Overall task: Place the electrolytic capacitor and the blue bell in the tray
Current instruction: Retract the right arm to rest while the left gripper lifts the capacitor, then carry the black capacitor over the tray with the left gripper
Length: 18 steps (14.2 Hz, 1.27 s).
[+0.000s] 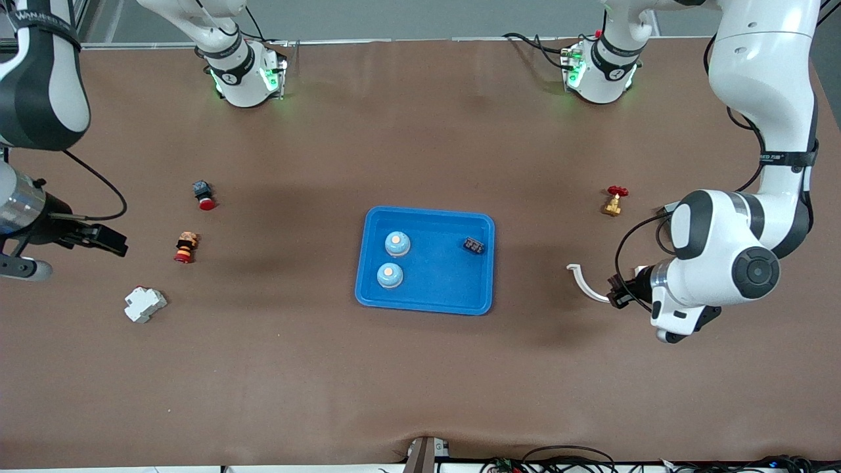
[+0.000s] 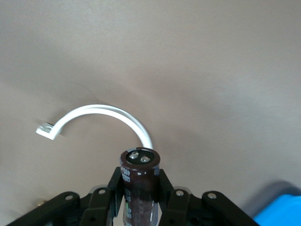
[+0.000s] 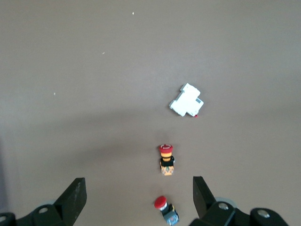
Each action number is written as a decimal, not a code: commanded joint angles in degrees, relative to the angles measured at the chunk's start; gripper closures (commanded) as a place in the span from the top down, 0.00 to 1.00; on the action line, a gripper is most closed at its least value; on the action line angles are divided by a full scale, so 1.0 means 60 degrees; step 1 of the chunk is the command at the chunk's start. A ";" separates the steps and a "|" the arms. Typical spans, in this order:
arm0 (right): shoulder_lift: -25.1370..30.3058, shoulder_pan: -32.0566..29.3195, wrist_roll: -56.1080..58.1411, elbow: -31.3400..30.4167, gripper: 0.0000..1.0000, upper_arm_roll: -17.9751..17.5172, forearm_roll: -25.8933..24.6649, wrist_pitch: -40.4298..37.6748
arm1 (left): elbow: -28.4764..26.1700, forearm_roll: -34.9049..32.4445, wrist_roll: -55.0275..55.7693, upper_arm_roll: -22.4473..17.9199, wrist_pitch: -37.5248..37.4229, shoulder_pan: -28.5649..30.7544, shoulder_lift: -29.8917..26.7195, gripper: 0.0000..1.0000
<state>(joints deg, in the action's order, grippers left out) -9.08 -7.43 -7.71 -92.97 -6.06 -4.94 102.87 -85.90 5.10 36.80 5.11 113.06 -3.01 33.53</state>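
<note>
The tray (image 1: 426, 302) sits at the middle of the brown counter (image 1: 420, 381), with bare surface open all around its rim. Inside it are two blue bells (image 1: 397, 244) (image 1: 389, 275), one nearer the front camera than the other, both toward the right arm's end of the tray, and a small dark part (image 1: 474, 246) toward the left arm's end; the tray floor between them is unoccupied.

Between the tray and the left hand (image 1: 616, 293) lies only a white curved clip (image 1: 583, 281), just beside the hand. The left wrist view shows the clip (image 2: 96, 117) on the counter under the hand (image 2: 140, 188), and a corner of the tray (image 2: 282, 212) at the frame's edge. A small brass valve (image 1: 614, 202) with a red handle stands farther from the front camera than the clip, well clear of the tray.

The left hand is clamped on the capacitor (image 2: 139, 181), a dark cylinder held between its fingers (image 2: 164, 188) with its terminal end facing outward, over the counter beside the clip.

The right hand (image 1: 98, 240) hangs released, fingers (image 3: 74, 200) spread wide, over the right arm's end of the counter. Near it are two red-capped buttons (image 1: 204, 195) (image 1: 186, 247) and a white breaker (image 1: 144, 304), all well apart from the tray.
</note>
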 commanded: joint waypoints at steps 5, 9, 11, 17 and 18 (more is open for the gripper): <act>0.1249 0.0476 0.0010 -0.0354 1.00 0.0028 -0.0040 -0.0884 | 0.1746 0.0279 0.2564 0.0028 -0.0050 -0.1181 0.0885 0.00; 0.1469 0.0770 0.0039 -0.0369 1.00 0.0291 -0.0026 -0.1164 | 0.1778 0.0279 0.3870 0.0013 0.1032 -0.2089 0.1120 0.00; 0.1572 0.0770 0.0039 -0.0383 1.00 0.0291 -0.0026 -0.1208 | 0.1778 0.0279 0.4426 -0.0001 0.1690 -0.2558 0.1311 0.00; 0.1938 0.1048 0.0317 -0.0413 1.00 0.0862 0.0253 -0.1355 | 0.1778 0.0264 0.5014 -0.0016 0.2964 -0.3540 0.1925 0.00; 0.2011 0.1048 0.0375 -0.0572 1.00 0.0906 0.0253 -0.1369 | 0.1749 0.0250 0.5131 -0.0030 0.3287 -0.3658 0.2101 0.00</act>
<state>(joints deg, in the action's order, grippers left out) 0.51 -1.96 -6.74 -93.73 -1.74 -4.40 94.77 -76.77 5.85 66.45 5.69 129.58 -23.31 43.44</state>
